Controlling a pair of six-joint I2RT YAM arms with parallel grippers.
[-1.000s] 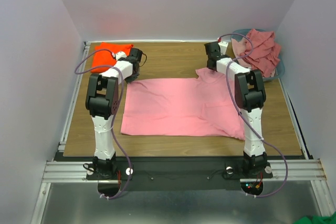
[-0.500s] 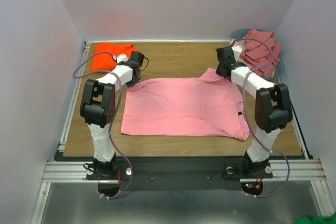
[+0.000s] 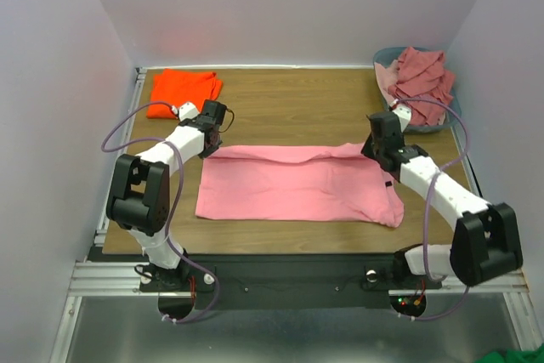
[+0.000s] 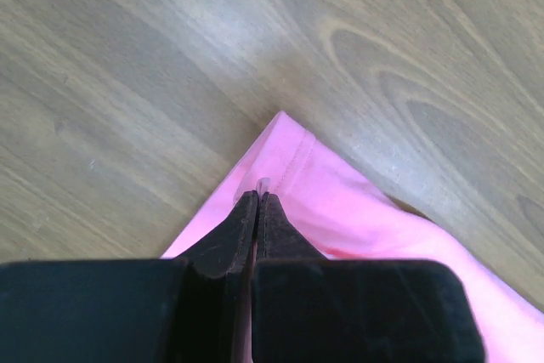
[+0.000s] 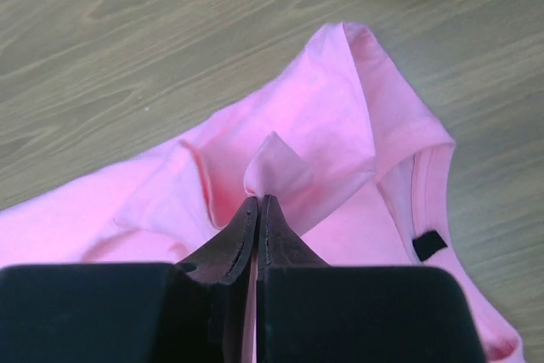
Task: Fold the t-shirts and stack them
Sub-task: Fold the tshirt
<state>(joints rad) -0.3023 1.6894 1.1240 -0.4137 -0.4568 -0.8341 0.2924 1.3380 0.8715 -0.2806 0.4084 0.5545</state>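
Pinching the far edge of the light pink t-shirt (image 3: 289,189) at both ends, the two arms are holding that edge doubled over toward 6 o'clock, which reads as a lengthwise fold under way. The shirt is lying spread across the middle of the desk (image 3: 289,99), with a narrow folded band along its 12 o'clock side.

The left hand (image 4: 257,203) is clamping shut on the hem corner at the 9 o'clock end. In its wrist view the jaws are pressing together with a tip of pink cloth poking out between them. The right hand (image 5: 257,201) is gripping a peak of fabric at the 3 o'clock end, near the collar, with the small dark neck label (image 5: 429,246) sitting at about its 4 o'clock. Gripping matching points at opposite ends is likely making the lifted edge run straight, so the fold is forming evenly instead of bunching in the middle.

The orange-red t-shirt (image 3: 180,91) is lying folded at the desk's 11 o'clock corner, probably serving as the base of the stack. The dusty rose t-shirts (image 3: 421,74) are heaping in the grey-blue tub (image 3: 451,113) at 2 o'clock, apparently waiting their turn.

Finishing this fold is going to call for both hands letting go close to where they are now. Uneven travel could be skewing the crease.
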